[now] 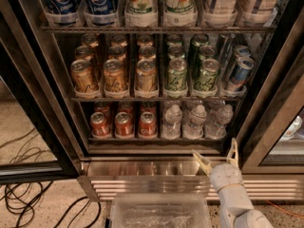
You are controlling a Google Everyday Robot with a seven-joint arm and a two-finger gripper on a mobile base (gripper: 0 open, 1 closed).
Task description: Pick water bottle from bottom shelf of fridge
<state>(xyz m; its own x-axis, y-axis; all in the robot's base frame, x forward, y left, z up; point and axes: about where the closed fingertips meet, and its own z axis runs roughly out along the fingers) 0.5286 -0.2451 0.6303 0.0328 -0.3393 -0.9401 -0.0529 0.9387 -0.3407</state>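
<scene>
The fridge [42, 103] stands open before me, with a shiny steel base. Its bottom shelf [156, 139] holds red soda cans [123, 124] on the left and clear water bottles with white caps on the right. The front bottles stand at the middle [172, 122], right of it [195, 122] and at the far right [219, 121]. My gripper [218, 155] is white with yellowish fingers, open and empty. It hangs in front of the steel base, just below the shelf and under the rightmost bottles, touching none.
Gold and green cans [142, 75] fill the rack above, with large Pepsi and 7UP bottles [142, 4] higher up. A clear plastic bin [159, 212] lies on the floor below. Black cables [28, 198] lie at the left. The door frame [275, 108] is close on the right.
</scene>
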